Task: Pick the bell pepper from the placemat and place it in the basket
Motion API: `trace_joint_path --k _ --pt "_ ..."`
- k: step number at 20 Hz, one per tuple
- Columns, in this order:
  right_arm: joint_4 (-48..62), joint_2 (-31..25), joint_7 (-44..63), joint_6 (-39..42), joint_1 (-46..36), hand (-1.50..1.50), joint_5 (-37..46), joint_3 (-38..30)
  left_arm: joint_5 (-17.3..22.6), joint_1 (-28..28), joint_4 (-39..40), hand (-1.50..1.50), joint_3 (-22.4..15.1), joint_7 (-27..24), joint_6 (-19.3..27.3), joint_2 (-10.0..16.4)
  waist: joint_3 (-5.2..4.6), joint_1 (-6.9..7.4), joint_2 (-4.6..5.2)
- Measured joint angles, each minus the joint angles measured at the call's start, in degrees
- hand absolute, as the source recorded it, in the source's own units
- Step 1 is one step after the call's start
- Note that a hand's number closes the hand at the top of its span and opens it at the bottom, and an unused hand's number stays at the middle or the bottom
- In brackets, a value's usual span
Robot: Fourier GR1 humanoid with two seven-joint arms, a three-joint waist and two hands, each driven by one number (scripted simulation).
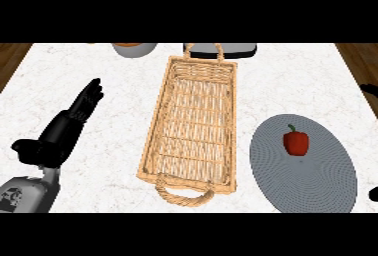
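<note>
L hand fingers straight, holding nothing. Red bell pepper on grey placemat, well right of fingertips, wicker basket between. R hand just sliver at edge, state can't tell.

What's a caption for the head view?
Red bell pepper sits on the grey placemat beside the wicker basket; left hand rests open.

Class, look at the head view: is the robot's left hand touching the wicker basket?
Apart. The head view shows a strip of bare counter between the left hand and the basket, along its left rim.
</note>
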Motion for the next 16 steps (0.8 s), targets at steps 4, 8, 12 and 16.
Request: trace_joint_path --k 4,8,12,16 --pt "1.02 3.96 -4.25 -2.26 2.96 -1.5 4.84 -0.54 -1.85 0.63 -0.13 0.0 0.23 -0.29 -0.12 -1.57 0.02 0.17 0.05" --pt "5.55 8.42 -10.74 -6.78 4.81 -1.5 11.77 1.36 -1.86 0.55 -0.53 0.0 1.75 0.38 -1.68 -1.59 0.05 0.44 0.12" --pt "12.05 12.45 -17.76 -11.79 5.45 -1.5 18.3 3.47 -3.14 1.08 -0.81 0.0 2.04 0.21 -2.38 -2.8 0.05 0.58 0.15" --pt "17.13 15.32 -22.91 -15.43 5.68 -1.5 24.07 4.62 -3.97 1.64 -2.54 0.0 3.24 1.72 -3.34 -3.73 0.05 0.57 0.14"
